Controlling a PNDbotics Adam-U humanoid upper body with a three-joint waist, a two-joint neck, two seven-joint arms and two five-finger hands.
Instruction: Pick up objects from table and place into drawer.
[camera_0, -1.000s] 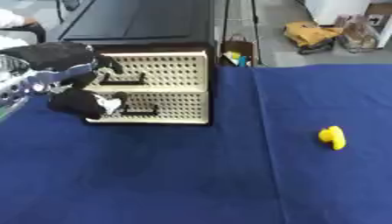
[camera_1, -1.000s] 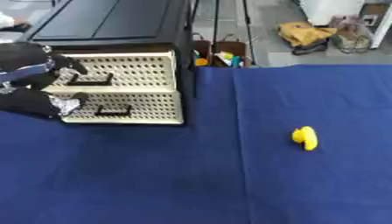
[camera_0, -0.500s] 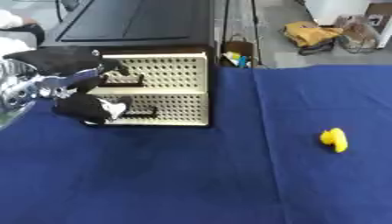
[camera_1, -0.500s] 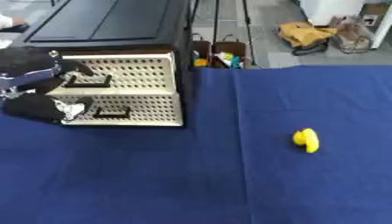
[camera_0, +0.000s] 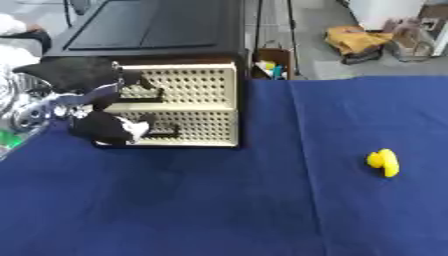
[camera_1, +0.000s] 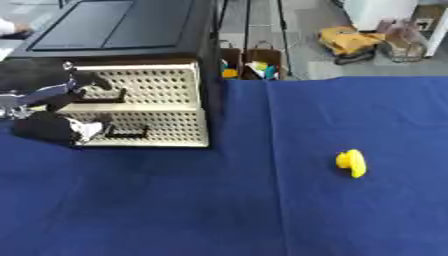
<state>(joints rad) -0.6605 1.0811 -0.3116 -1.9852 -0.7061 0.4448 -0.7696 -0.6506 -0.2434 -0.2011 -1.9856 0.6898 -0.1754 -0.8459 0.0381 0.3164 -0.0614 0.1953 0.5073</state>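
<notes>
A small yellow object (camera_1: 352, 163) lies on the blue tablecloth at the right, far from any hand. A drawer unit (camera_0: 188, 102) with two beige perforated fronts and a black top stands at the back left. My black left hand (camera_0: 83, 80) is against the drawer fronts from the left. Its fingers (camera_0: 131, 80) curl over the upper drawer's dark handle (camera_0: 140, 95), and its lower part (camera_0: 105, 127) lies in front of the lower drawer's handle (camera_0: 166, 134). Both drawer fronts look flush. My right hand shows in no view.
The blue cloth (camera_0: 227, 200) covers the table from the drawers to the near edge. Behind the table stand a box of coloured items (camera_1: 245, 67) and a yellow bag (camera_1: 354, 40) on the floor.
The whole picture has shifted slightly, so the camera moved. My left hand stays at the drawer handles with little change. The yellow object has not moved.
</notes>
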